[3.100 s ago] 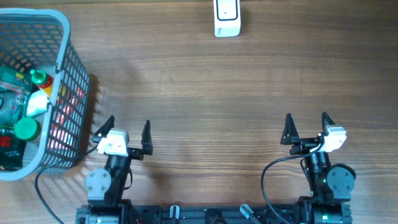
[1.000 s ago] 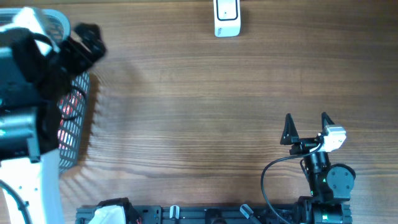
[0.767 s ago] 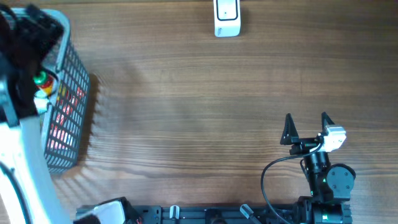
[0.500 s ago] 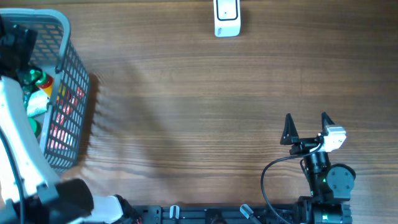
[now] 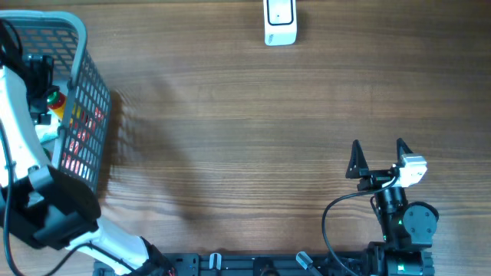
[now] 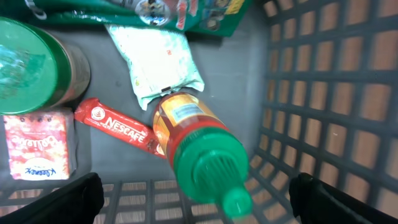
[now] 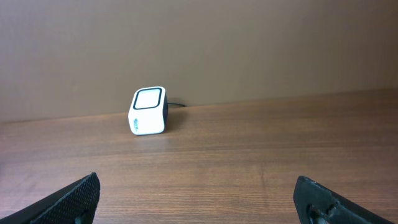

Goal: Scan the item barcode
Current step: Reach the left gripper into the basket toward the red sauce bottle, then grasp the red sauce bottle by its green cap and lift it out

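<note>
The left arm, parked at the near table edge three seconds ago, has swung out over the basket (image 5: 77,46) and now reaches down into it, while the right arm has not shifted. Nearest the base, the right gripper (image 5: 378,149) sits well above the table (image 5: 245,115) with its black pointed fingers spread wide and nothing between them. The table is brown wood with long, fine grain running side to side. At the left edge stands the grey plastic basket, its walls an open lattice of square holes, and the items to scan all lie inside it. The left gripper (image 6: 199,199) hangs over them with its jaws wide, holding nothing. Directly beneath it a bottle (image 6: 193,134) lies tilted, with a ribbed green cap and yellow-orange contents. Touching its side is a slim red sachet (image 6: 118,127) printed "NESCAFE" in white. A crinkled white pouch (image 6: 158,68) lies just beyond the bottle. A round green-lidded jar (image 6: 37,62) stands to the left, with a pink packet (image 6: 40,149) below it whose writing is too blurred to read. A glossy green bag (image 6: 168,9) lies along the far side. Far across the table, well apart from the basket, the scanner (image 5: 280,21) stands alone as a small white rounded block with a dark-rimmed window. A plain brown wall (image 7: 249,43) rises behind it.
</note>
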Motion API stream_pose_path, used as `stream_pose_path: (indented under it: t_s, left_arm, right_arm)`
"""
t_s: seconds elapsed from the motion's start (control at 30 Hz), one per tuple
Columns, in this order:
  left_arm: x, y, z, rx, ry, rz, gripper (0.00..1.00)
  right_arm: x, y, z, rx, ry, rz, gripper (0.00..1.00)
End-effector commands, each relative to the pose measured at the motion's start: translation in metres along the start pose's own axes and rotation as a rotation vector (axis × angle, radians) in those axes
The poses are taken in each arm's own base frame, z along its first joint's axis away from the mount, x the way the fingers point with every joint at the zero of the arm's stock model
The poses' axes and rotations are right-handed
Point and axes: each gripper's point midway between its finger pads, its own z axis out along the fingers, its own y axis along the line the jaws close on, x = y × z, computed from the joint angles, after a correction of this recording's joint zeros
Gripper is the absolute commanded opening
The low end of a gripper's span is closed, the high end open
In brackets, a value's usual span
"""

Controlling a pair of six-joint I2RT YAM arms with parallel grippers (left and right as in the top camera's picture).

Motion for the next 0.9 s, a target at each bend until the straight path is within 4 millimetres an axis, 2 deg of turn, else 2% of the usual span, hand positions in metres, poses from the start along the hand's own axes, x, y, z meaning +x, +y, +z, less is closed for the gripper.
stream_pose_path:
  t_s: [0.0, 0.2, 0.33, 0.4, 0.53, 0.6, 0.73, 0.87]
  left_arm:
    - [0.000, -0.001, 0.018, -0.027, 0.021, -0.056, 1.00]
    - [0.003, -0.001, 0.040, -0.059, 0.040, -0.051, 0.99]
    - [0.005, 0.000, 0.051, -0.077, 0.050, -0.049, 0.83]
    - [0.005, -0.001, 0.051, -0.075, 0.049, -0.049, 0.73]
    - [0.005, -0.001, 0.051, -0.076, 0.048, -0.048, 0.60]
    - [0.005, 0.000, 0.051, -0.077, 0.049, -0.044, 0.49]
    - [0.006, 0.001, 0.051, -0.083, 0.053, -0.036, 0.38]
    - [0.006, 0.002, 0.051, -0.086, 0.054, -0.035, 0.32]
  right_arm:
    - [0.000, 0.002, 0.000, -0.011, 0.000, -0.019, 1.00]
    - [0.000, 0.002, 0.000, -0.012, 0.000, -0.018, 1.00]
    - [0.000, 0.002, 0.000, -0.011, 0.000, -0.018, 1.00]
    - [0.000, 0.002, 0.000, -0.012, 0.000, -0.018, 1.00]
    - [0.000, 0.002, 0.000, -0.011, 0.000, -0.018, 1.00]
    - [0.000, 0.002, 0.000, -0.012, 0.000, -0.018, 1.00]
    - [0.000, 0.002, 0.000, -0.012, 0.000, -0.018, 1.00]
    - [0.000, 0.002, 0.000, -0.012, 0.000, -0.018, 1.00]
